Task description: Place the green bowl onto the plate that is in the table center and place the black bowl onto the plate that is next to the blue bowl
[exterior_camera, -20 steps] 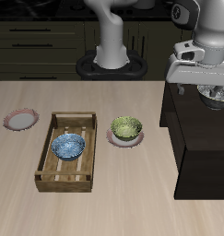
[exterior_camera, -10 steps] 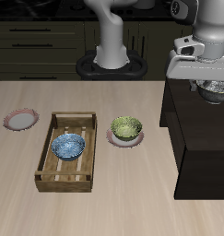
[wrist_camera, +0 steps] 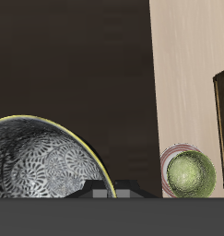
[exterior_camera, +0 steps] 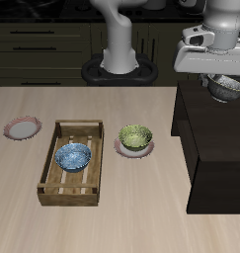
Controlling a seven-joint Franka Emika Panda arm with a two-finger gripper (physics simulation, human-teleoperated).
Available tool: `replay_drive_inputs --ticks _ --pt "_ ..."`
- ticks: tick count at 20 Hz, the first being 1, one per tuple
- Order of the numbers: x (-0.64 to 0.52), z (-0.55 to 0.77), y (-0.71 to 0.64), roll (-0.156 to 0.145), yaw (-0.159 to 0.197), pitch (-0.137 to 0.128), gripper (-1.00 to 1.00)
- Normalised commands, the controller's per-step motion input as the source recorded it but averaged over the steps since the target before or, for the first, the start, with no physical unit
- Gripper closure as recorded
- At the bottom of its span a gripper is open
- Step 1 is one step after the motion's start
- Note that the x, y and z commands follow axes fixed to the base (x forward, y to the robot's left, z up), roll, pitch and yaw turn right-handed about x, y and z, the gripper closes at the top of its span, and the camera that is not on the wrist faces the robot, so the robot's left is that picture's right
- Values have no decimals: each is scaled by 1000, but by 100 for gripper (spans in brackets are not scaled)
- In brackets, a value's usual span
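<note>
Beige wood-grain surface of the table (exterior_camera: 121, 212) carries most of the items under inspection. Yellow-green, the green bowl (exterior_camera: 135, 136) sits on a small pinkish plate (exterior_camera: 122, 149) near the table's centre; the wrist view confirms it, the green bowl (wrist_camera: 190, 174) resting inside the plate's pale rim (wrist_camera: 166, 153). Just beside that plate stands a slatted wooden crate (exterior_camera: 49, 168), and the blue bowl (exterior_camera: 73, 156) lies inside it, toward its rear half. A second pinkish plate (exterior_camera: 22, 127) lies on the far side of the crate from the green bowl, apart from the crate and with nothing on it. A dark cabinet block (exterior_camera: 215, 158) occupies the table's side edge. The gripper (exterior_camera: 226, 79) is raised above that cabinet, with the black bowl (exterior_camera: 227, 88) hanging below the white wrist body, clear of the cabinet top. In the wrist view the black bowl (wrist_camera: 44, 161) fills much of the frame close to the camera, its silvery speckled interior visible, with the dark cabinet surface behind it. The fingers themselves are largely hidden in both views, but the bowl is carried aloft with its rim at the gripper, so the jaws are clamped on its rim.
</note>
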Motion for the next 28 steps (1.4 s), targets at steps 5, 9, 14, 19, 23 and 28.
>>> replay_drive_inputs --ticks 5,9,14,19,23,28 --pt "-317 29 -197 18 47 -11 100" --pt "-175 97 -335 -14 24 -37 100" --pt "-182 147 -438 -12 -15 -22 100" --pt "-166 18 -350 -21 10 -11 100" --pt "-187 52 -515 -13 -8 -1 100" --pt "-174 103 -723 -28 -31 -11 100"
